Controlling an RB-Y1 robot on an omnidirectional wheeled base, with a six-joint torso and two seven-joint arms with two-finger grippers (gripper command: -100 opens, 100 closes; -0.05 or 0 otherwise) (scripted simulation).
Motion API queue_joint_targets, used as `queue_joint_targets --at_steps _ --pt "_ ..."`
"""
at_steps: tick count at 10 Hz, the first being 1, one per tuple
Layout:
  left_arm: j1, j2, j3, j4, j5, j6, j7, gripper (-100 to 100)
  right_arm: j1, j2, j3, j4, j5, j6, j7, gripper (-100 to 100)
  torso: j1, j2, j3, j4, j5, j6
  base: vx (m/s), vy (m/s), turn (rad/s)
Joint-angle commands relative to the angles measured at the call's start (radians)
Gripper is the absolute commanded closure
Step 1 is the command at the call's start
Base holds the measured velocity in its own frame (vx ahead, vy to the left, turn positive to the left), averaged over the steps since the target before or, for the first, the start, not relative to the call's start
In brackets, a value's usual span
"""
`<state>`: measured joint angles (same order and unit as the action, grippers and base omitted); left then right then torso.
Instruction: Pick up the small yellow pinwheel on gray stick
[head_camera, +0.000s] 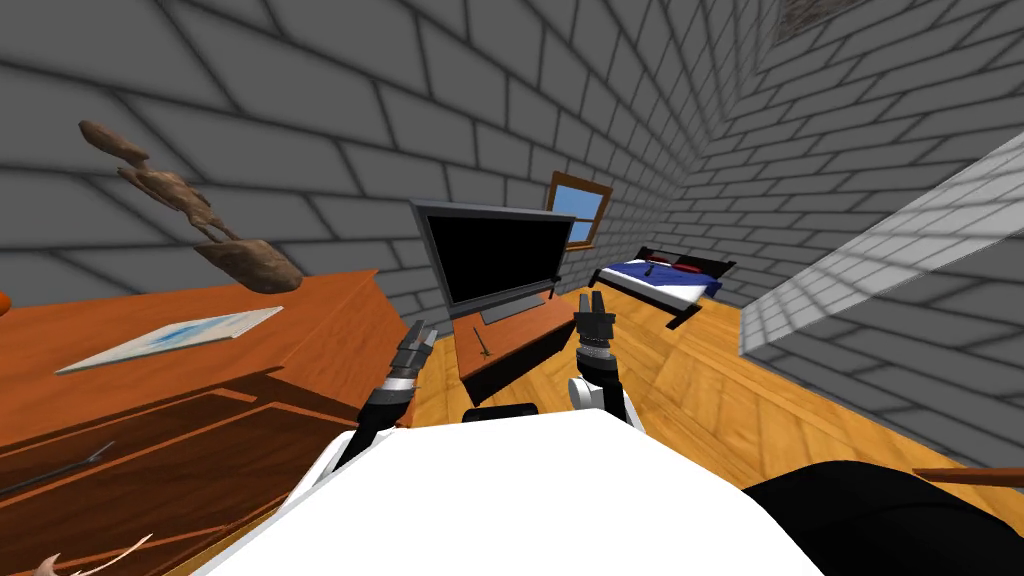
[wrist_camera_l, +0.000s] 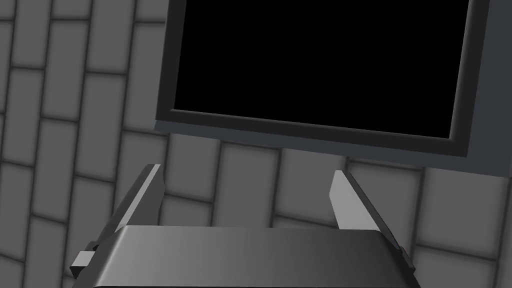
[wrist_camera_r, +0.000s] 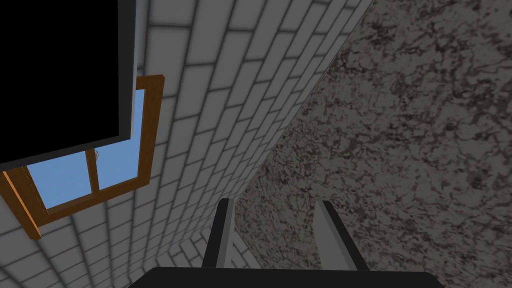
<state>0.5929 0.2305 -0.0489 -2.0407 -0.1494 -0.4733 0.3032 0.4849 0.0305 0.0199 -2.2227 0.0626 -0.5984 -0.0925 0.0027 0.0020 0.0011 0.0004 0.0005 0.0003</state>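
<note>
Before the television (head_camera: 495, 255), our left gripper (head_camera: 424, 332) and right gripper (head_camera: 591, 300) stand open and empty; we must first find the pinwheel.

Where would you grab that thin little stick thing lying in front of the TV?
Probably the stick mid-length, coming from above and gripping across it: it seems to lie flat on the low stand, and the TV blocks the back.
</note>
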Motion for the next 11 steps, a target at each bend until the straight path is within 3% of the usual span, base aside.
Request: queue_joint_targets --at_steps 1,6,8,11 --pt "-0.005 0.01 -0.001 0.023 -0.009 -0.002 0.043 -100 0.0 0.0 0.0 0.0 0.0 0.0 0.0 0 0.0 0.0 0.0 0.0 0.0 0.0 -0.029 0.022 -0.211" --pt "0.03 0.082 -0.005 0.131 -0.068 -0.027 0.186 -100 0.0 0.0 0.0 0.0 0.0 0.0 0.0 0 0.0 -0.001 0.0 0.0 0.0 -0.001 -0.026 0.022 -0.323" --pt "0.03 0.082 -0.005 0.131 -0.068 -0.027 0.223 -100 0.0 0.0 0.0 0.0 0.0 0.0 0.0 0 0.0 -0.001 0.0 0.0 0.0 -0.001 -0.021 0.019 -0.154" --pt "0.053 0.13 -0.004 0.208 -0.113 -0.042 0.317 -100 0.0 0.0 0.0 0.0 0.0 0.0 0.0 0 0.0 -0.001 -0.001 0.0 0.0 -0.001 -0.029 0.023 -0.313"
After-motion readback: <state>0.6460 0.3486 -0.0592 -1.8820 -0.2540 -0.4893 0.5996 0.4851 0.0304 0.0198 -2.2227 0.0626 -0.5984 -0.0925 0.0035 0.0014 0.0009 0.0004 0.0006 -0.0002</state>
